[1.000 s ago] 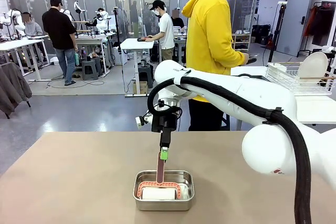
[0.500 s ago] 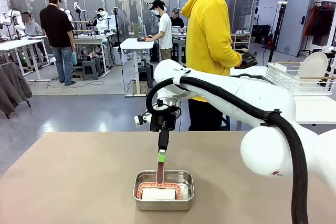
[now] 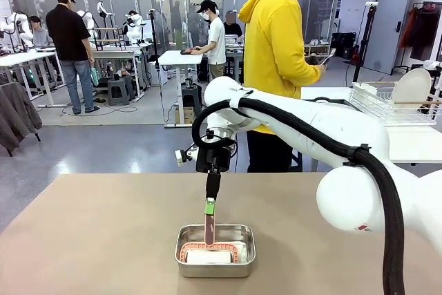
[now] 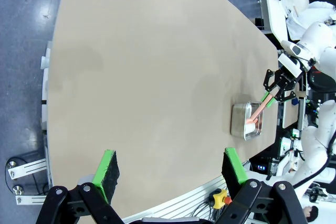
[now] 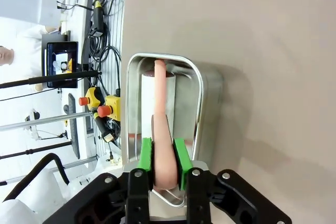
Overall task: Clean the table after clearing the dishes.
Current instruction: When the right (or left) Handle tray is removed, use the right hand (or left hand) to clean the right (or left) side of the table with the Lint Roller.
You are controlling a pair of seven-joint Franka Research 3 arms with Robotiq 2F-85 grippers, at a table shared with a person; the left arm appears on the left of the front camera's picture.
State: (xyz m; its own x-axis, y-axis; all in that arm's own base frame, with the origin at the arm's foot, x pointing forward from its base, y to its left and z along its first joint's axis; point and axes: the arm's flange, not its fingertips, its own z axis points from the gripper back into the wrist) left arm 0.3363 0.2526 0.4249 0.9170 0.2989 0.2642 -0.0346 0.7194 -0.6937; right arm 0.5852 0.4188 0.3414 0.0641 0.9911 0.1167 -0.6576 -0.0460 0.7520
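On the brown table [image 3: 90, 240] stands a small steel pan [image 3: 181, 267] holding a roller tool [image 3: 209, 229] with a pink handle and a white roll. My right gripper [image 3: 209, 206] reaches down from above and is shut on that handle. In the right wrist view its green pads [image 5: 180, 156] clamp the pink handle [image 5: 160, 114] above the pan [image 5: 199, 87]. My left gripper [image 4: 170, 169] hangs open high over the table [image 4: 147, 77], far from the pan [image 4: 239, 124]. Of the dishes, a round pale plate [image 3: 412, 88] stands upright in a wire rack.
A person in a yellow hoodie [image 3: 276, 39] stands at the far side, turned toward the white side table [image 3: 414, 143] with the wire rack [image 3: 387, 105]. My right arm [image 3: 311, 129] arcs across the right half of the table.
The right gripper's jaws have shut on the pink handle and shifted slightly left. The person's hand has moved at the side table. The left gripper has stayed open.
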